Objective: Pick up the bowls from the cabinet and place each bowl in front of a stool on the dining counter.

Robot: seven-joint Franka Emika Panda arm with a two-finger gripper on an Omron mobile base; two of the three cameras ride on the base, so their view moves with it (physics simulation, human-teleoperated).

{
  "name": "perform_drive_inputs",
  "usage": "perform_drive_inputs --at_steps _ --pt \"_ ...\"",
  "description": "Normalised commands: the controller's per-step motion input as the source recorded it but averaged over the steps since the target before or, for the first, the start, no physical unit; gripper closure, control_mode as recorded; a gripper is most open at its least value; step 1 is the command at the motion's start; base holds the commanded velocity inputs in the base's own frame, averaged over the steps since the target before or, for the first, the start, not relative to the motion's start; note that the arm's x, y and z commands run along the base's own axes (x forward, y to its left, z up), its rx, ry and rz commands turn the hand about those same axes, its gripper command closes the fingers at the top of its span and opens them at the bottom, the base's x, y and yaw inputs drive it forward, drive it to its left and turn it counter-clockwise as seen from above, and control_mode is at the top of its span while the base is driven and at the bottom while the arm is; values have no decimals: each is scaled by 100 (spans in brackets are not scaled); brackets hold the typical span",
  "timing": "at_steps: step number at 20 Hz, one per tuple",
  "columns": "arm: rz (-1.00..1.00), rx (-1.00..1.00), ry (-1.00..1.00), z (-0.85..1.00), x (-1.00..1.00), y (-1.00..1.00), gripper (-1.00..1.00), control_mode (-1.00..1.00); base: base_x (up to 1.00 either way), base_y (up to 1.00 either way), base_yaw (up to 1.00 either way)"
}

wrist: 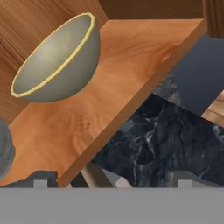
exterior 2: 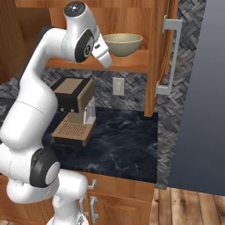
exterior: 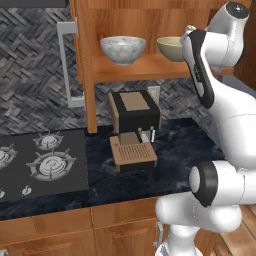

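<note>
1. Gripper (wrist: 111, 181): just the fingertip ends are seen at the bottom of the hand view; gap btwn them is wide, so the gripper is open.
2. Olive bowl (wrist: 57, 61) is half hidden by the arm in the left base view; it stands on the cabinet shelf (exterior: 145, 67), toward the shelf's right end.
3. Marbled bowl (exterior: 123, 49) sits left of it on the same shelf, cut off at the hand view's edge.
4. Shelf front edge is open; the door w/ silver handle (exterior 2: 172, 55) is swung wide.
5. Coffee machine (exterior: 134, 129) stands on the counter (exterior 2: 123, 145) under the shelf, bare stone to its right.
</note>
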Motion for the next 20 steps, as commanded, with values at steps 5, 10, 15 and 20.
perform_drive_inputs --at_steps 5,10,15,20 --pt "0 0 -10 0 50 -26 -100 -100 0 0 0" --pt "0 0 -1 1 58 -27 -100 -100 0 0 0" --pt "1 2 0 12 71 -25 -100 -100 0 0 0" --pt "0 1 0 25 60 -12 -100 -100 0 0 0"
